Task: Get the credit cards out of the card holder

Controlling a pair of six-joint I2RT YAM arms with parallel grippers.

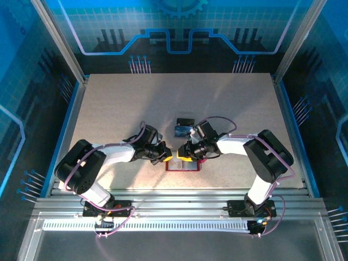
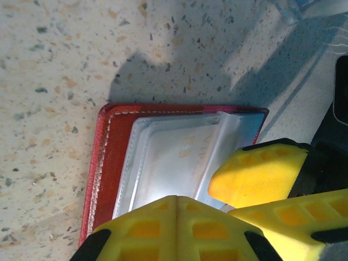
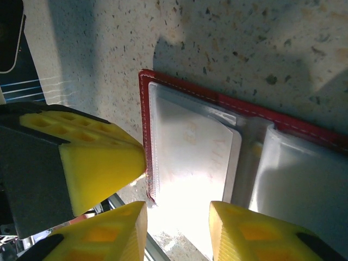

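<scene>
The dark red card holder (image 1: 183, 166) lies open near the table's front edge, greyish pockets up (image 2: 109, 157) (image 3: 142, 109). A pale card (image 3: 190, 157) sits in its pocket. My left gripper (image 1: 166, 157) (image 2: 176, 201) hovers at the holder's left leaf, fingertips pressed together with nothing visible between them. My right gripper (image 1: 184, 154) (image 3: 178, 234) is open, its fingers standing apart above the pale card. A blue card (image 1: 182, 131) (image 3: 38, 87) and a black card (image 1: 185, 119) (image 3: 8, 32) lie on the table just behind the holder.
The two grippers are almost touching over the holder; a right finger (image 2: 261, 174) shows beside my left fingers. The metal rail (image 1: 174, 198) runs just in front of the holder. A clear plastic edge (image 2: 304, 8) lies further back. Speckled tabletop (image 1: 136, 98) spreads behind.
</scene>
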